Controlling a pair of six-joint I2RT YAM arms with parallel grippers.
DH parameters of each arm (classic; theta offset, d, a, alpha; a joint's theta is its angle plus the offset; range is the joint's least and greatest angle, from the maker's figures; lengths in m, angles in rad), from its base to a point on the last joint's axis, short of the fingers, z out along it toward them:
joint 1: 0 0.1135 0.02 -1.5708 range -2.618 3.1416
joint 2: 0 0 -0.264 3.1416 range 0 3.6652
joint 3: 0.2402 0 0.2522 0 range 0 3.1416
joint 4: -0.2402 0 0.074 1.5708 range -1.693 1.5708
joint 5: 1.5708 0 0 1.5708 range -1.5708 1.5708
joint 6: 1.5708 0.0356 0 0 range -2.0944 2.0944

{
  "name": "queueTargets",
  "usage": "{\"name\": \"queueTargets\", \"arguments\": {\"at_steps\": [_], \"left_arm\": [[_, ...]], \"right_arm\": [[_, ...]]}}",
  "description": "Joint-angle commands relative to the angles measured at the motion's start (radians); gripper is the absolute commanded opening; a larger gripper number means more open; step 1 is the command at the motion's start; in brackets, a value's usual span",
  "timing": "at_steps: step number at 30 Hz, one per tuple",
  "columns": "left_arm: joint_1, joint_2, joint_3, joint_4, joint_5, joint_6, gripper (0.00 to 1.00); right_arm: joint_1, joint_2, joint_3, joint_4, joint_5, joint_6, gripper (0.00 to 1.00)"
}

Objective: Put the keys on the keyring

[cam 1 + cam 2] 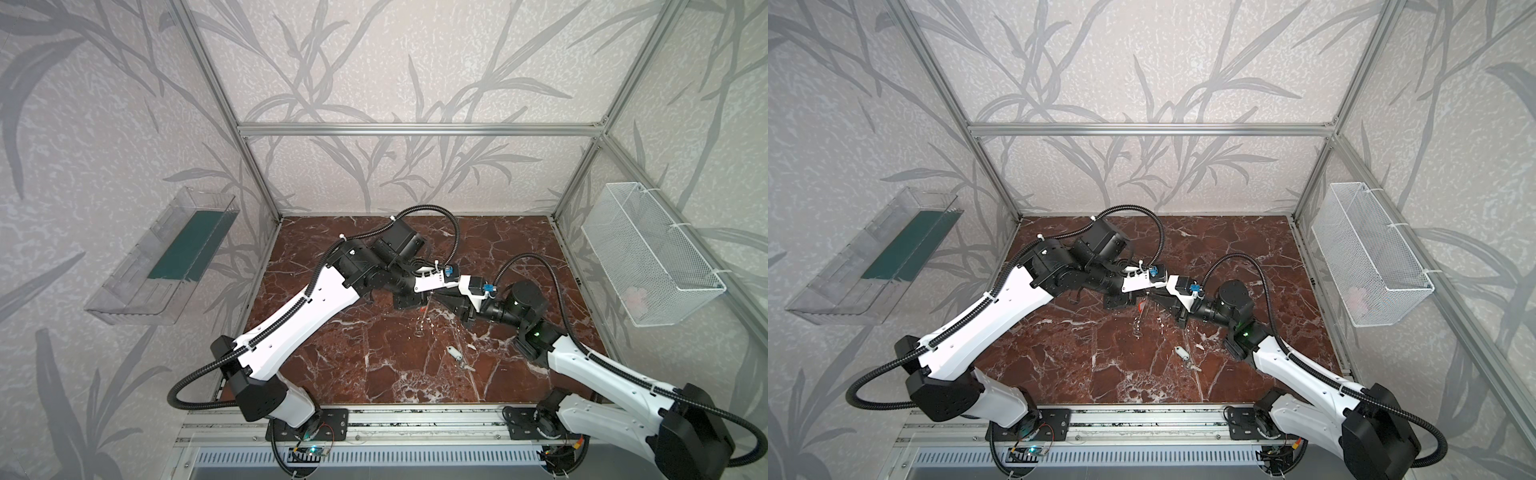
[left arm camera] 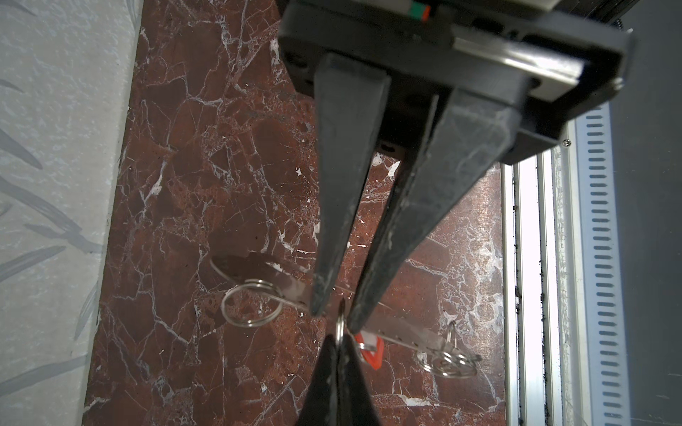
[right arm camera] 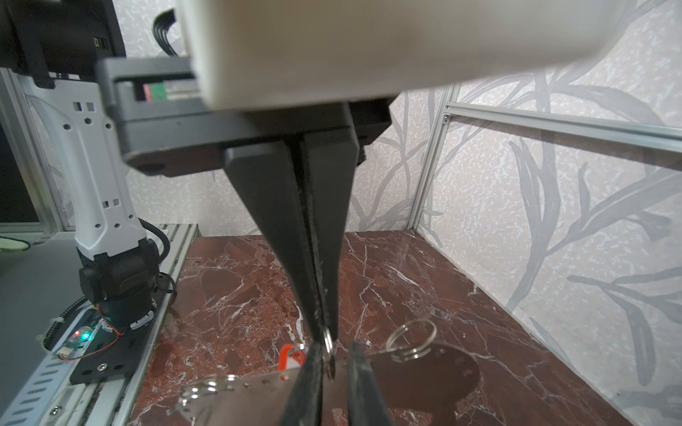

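Observation:
The keyring (image 2: 402,328) is a flat grey metal plate held above the marble, with my left gripper (image 2: 336,319) shut on a middle split ring. Split rings hang from it at both ends (image 2: 251,304) (image 2: 448,365). My right gripper (image 3: 326,339) is slightly open at the middle split ring (image 3: 329,350), seen edge-on between the left fingers (image 3: 310,387). A red-orange key tag (image 2: 369,352) (image 3: 287,359) hangs right beside that ring. The white-tagged key (image 1: 455,353) (image 1: 1180,352) lies alone on the table in both top views, nearer the front than the grippers.
A clear plastic tray (image 1: 166,257) hangs on the left wall and a white mesh basket (image 1: 652,253) on the right wall. The red marble tabletop (image 1: 374,374) ends at an aluminium rail (image 1: 415,424) carrying both arm bases.

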Motion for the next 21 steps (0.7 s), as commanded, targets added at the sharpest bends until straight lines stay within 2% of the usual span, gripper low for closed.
{"name": "queueTargets", "arguments": {"at_steps": [1, 4, 7, 9, 11, 16, 21], "left_arm": [[-0.007, -0.001, 0.003, -0.019, 0.026, 0.022, 0.00], [-0.007, -0.003, 0.005, -0.016, 0.031, 0.022, 0.00], [-0.007, -0.006, 0.003, -0.013, 0.036, 0.026, 0.00], [-0.008, -0.009, 0.002, -0.010, 0.036, 0.026, 0.00], [-0.007, -0.011, 0.002, -0.006, 0.037, 0.026, 0.00], [-0.007, -0.011, 0.002, 0.006, 0.044, 0.024, 0.00], [-0.008, -0.019, 0.000, 0.023, 0.062, 0.021, 0.00]], "right_arm": [[0.000, -0.008, 0.022, 0.004, 0.006, 0.001, 0.08], [0.000, 0.000, 0.033, -0.016, -0.005, 0.004, 0.09], [0.000, 0.005, 0.034, -0.027, 0.000, 0.007, 0.18], [0.000, 0.006, 0.034, -0.028, 0.001, 0.006, 0.19], [0.000, 0.008, 0.034, -0.028, -0.001, 0.008, 0.19], [-0.001, 0.011, 0.033, -0.013, -0.007, 0.015, 0.11], [0.000, 0.026, 0.039, -0.025, -0.008, 0.028, 0.13]]}}
